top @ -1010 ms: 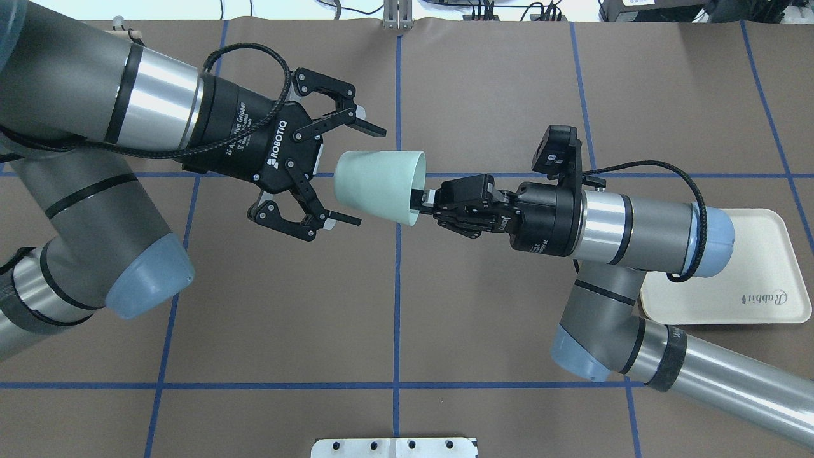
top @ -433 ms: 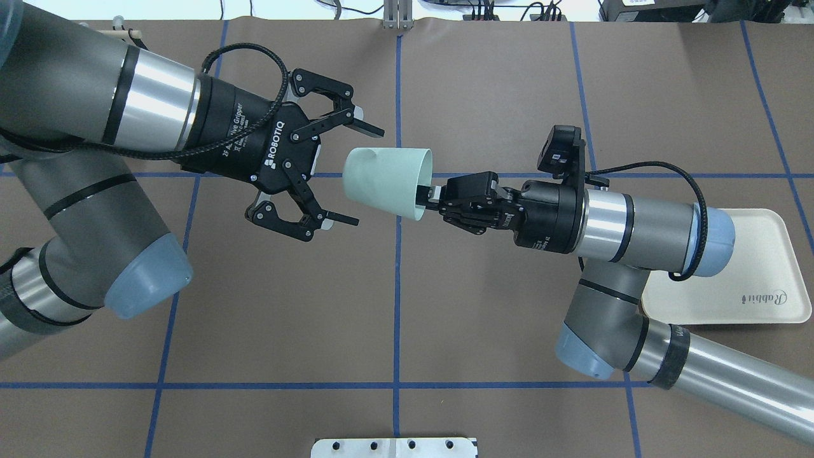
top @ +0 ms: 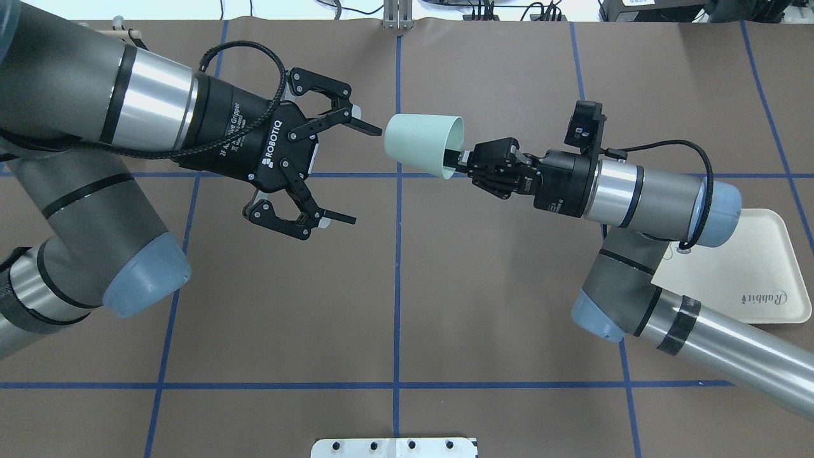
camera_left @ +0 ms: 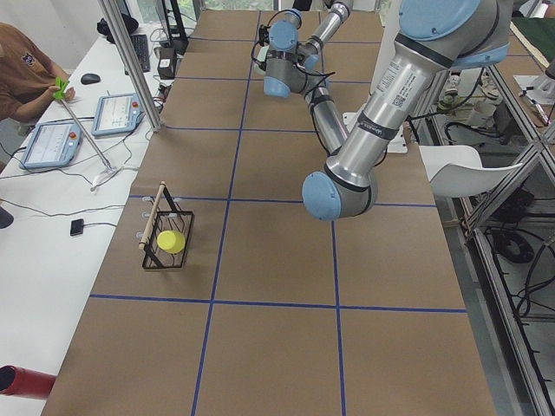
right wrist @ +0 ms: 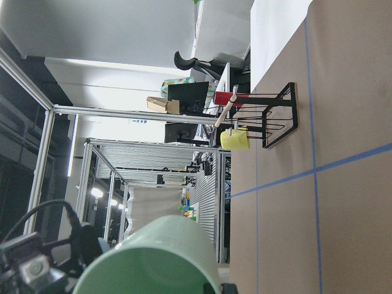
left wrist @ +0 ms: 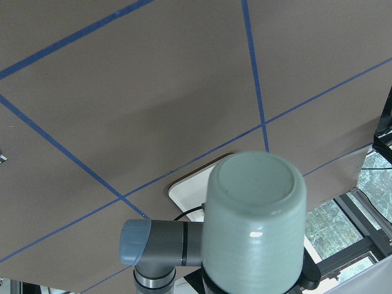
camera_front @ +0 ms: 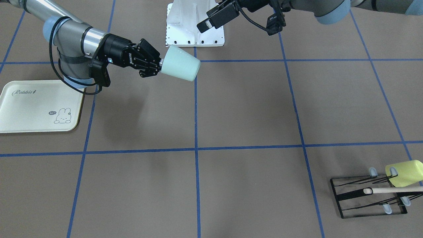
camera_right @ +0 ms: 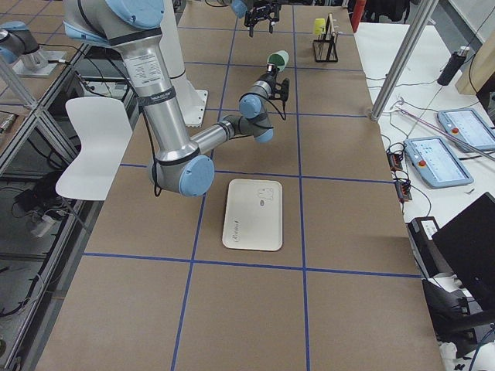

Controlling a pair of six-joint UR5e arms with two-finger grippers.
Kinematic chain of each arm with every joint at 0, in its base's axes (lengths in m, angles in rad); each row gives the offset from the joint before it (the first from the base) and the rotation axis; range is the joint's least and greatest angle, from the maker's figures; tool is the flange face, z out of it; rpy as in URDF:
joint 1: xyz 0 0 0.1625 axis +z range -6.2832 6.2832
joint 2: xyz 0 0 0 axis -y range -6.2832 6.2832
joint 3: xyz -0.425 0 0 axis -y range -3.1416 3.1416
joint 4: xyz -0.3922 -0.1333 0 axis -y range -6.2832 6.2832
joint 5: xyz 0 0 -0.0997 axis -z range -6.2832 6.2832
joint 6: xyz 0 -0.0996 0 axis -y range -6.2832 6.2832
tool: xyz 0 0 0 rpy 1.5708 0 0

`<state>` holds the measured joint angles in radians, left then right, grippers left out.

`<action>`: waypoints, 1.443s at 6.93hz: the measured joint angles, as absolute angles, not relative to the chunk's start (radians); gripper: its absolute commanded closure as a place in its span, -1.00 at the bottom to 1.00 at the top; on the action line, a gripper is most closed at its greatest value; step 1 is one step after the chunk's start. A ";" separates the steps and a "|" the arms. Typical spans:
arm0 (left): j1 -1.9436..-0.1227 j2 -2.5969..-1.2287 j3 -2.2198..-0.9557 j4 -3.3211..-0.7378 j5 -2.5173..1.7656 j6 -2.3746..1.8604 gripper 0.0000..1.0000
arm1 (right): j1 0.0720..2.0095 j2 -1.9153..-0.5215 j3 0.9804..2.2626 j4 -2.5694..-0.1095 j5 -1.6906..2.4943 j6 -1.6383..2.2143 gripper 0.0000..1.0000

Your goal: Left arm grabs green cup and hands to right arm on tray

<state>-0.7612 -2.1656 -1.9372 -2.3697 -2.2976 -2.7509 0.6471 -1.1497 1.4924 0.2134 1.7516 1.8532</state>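
At the left of the overhead view, the left arm [top: 95, 108] reaches in with the left gripper [top: 367, 177] empty, its fingers spread wide and nothing between them. The green cup [top: 416, 143] is outside that span, just beside the farther fingertip. Whether the two touch cannot be confirmed from this angle.

Cup position: it is held in the air over the middle of the worktop [top: 483, 305], close to the centre blue line [top: 397, 254]. Its long axis runs nearly level, along the line from one gripper to the other. The closed base faces the left gripper, and the left wrist view shows that base head-on [left wrist: 254, 233]. The open mouth faces the right gripper [top: 455, 162].

Right gripper: the fingers are closed narrow on the cup's rim wall, with one finger visible inside the mouth. The cup therefore projects beyond the fingertips, away from the right arm [top: 642, 191].

Tray [top: 763, 267]: it lies well apart at the right, behind the right wrist and partly hidden under the arm's elbow. The right arm is plainly the nearer one.

Assessment: the coming move turns on carrying the cup back toward the tray and tipping its axis from level to upright.

Cup condition: pale mint, smooth, handleless and slightly tapered toward the base, with a faint sheen. No contents are visible.
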 measured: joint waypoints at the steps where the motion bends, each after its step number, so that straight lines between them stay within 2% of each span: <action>1: -0.761 -2.166 -1.932 -2.367 -2.297 -2.716 -1.00 | 0.698 -1.150 1.440 0.206 1.770 1.807 1.00; 3: -0.762 -2.165 -1.905 -2.357 -2.299 -2.540 -1.00 | 0.815 -1.144 1.372 0.094 1.918 1.667 1.00; 6: -0.788 -2.157 -1.834 -2.345 -2.292 -2.164 -1.00 | 0.946 -1.143 1.373 -0.235 2.128 1.335 1.00; 8: -0.846 -2.151 -1.777 -2.341 -2.288 -1.906 -1.00 | 1.013 -1.158 1.414 -0.462 2.173 1.127 1.00; 10: -0.928 -2.147 -1.756 -2.226 -2.286 -1.680 -1.00 | 1.048 -1.194 1.503 -0.715 2.172 0.918 1.00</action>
